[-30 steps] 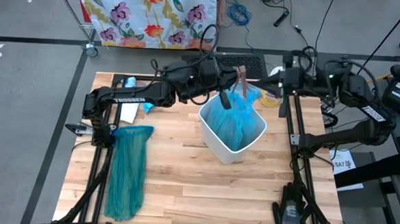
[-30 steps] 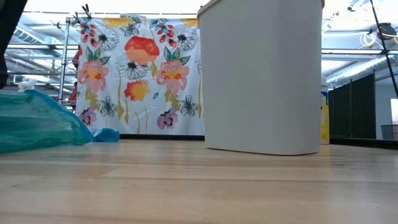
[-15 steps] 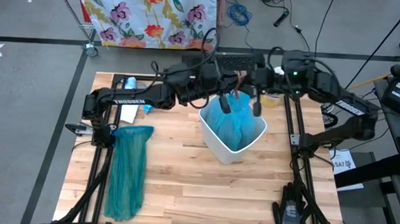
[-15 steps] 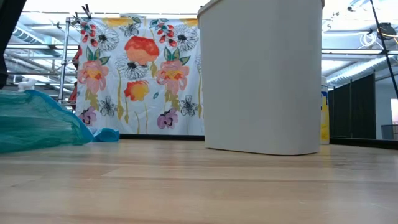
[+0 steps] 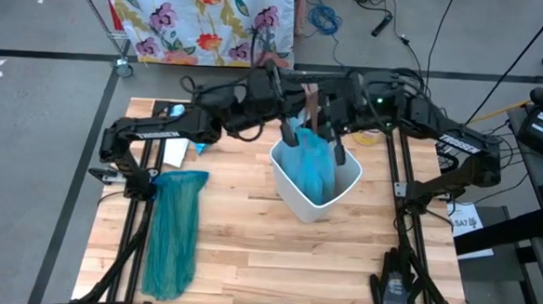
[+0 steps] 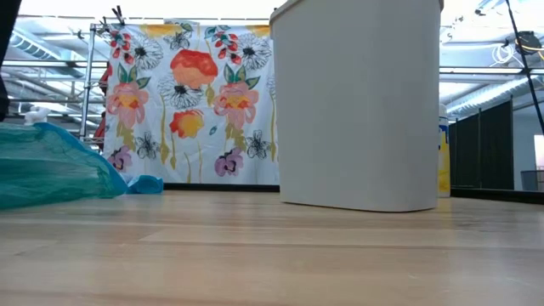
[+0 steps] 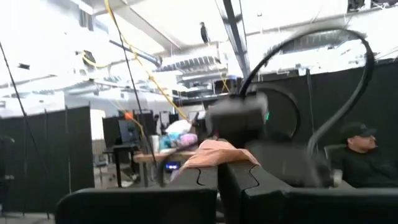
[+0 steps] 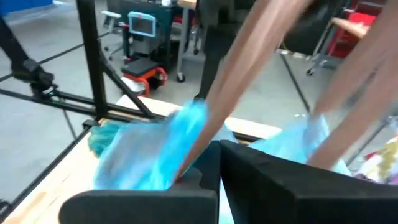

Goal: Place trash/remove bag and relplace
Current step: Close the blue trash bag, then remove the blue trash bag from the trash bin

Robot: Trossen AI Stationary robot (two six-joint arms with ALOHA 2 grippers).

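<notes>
Robotics lab, black partition curtains [image 7: 56, 149], floor cables [image 5: 323, 18], monitor [image 8: 142, 25]

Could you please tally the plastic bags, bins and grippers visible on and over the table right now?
Blue bags: 1, in the bin
Teal bags: 1, flat on the table
White bins: 1
Grippers: 2, left gripper and right gripper, both over the bin
Total: 5

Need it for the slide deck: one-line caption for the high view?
Both grippers, left and right, meet over the white bin, at its pale blue bag; teal bag lies on the table.
</notes>
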